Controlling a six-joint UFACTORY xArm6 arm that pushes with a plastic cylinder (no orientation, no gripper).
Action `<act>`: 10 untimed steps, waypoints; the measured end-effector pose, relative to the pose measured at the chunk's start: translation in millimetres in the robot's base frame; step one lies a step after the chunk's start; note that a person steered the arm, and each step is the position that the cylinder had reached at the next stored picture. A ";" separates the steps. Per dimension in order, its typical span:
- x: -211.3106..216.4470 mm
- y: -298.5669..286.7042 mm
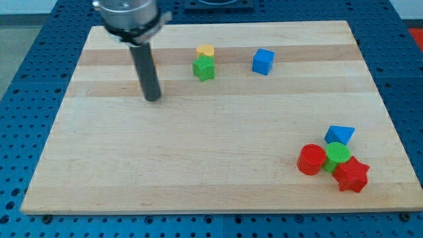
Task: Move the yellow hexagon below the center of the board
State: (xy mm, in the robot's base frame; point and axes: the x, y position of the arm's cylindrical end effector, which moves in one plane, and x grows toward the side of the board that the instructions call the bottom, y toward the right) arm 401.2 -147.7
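Writing: none legible.
Tip [153,99]: bare rod, holds nothing, left of yellow heart [205,51].
Obstacle: green star [204,68] touching heart's bottom side.
Bottom-right corner: clustered blocks.

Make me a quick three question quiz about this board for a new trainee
1. True or false: my tip touches the yellow heart.
2. Which block sits directly below the yellow heart in the view? A) blue cube B) green star C) red cylinder
3. In which corner of the board is the cluster of four blocks?

Key: 1 false, it stands apart to the view's left. 2 B. 3 the view's bottom right.
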 end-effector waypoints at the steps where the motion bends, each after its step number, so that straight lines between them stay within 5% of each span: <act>1: -22.0 -46.8; 4: -109.8 -68.2; 7: -109.6 5.5; 10: -42.6 27.0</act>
State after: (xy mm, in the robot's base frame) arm 358.6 -120.6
